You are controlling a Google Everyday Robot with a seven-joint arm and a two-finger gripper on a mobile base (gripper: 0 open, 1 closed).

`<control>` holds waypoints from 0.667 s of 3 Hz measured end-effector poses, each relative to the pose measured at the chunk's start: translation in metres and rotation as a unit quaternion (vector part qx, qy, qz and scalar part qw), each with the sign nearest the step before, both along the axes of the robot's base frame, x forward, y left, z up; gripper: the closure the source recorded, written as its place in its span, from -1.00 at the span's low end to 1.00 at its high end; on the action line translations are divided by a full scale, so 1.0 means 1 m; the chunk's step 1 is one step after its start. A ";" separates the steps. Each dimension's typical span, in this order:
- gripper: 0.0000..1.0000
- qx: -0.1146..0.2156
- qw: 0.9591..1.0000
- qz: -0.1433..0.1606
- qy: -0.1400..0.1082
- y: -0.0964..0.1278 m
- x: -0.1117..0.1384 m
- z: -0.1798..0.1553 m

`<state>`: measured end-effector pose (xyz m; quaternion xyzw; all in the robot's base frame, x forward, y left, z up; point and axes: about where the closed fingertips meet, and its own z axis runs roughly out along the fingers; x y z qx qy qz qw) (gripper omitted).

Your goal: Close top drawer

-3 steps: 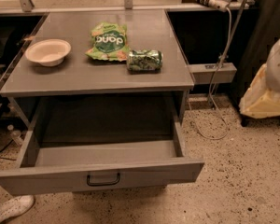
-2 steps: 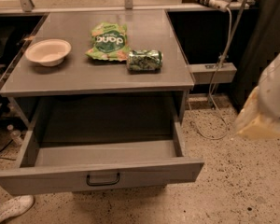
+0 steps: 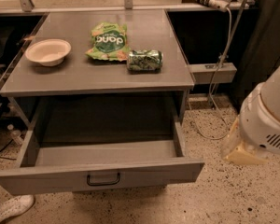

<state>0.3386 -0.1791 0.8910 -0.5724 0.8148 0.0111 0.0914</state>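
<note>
The top drawer [image 3: 98,174] of the grey metal cabinet stands pulled far out toward me. Its flat grey front panel carries a small black loop handle [image 3: 103,179] at the centre, and its long shallow tray is empty. My white arm [image 3: 269,115] comes in from the right edge. My gripper [image 3: 237,148] hangs as a pale yellowish shape below it, to the right of the drawer's front corner and apart from it, over the floor. The lower drawers are hidden behind the open one.
On the cabinet top [image 3: 74,78] lie a white bowl [image 3: 48,52], a green chip bag [image 3: 108,41] and a green can [image 3: 144,60] on its side. A cable [image 3: 219,69] hangs at the right. A white shoe [image 3: 14,207] is on the speckled floor at bottom left.
My arm and gripper have moved left and further into view from the right edge. The drawer and the things on the cabinet top have not moved.
</note>
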 end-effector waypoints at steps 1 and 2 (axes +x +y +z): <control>1.00 0.020 1.000 -0.010 0.004 0.006 -0.003 -0.016; 1.00 0.044 0.999 -0.027 0.016 0.023 -0.004 -0.059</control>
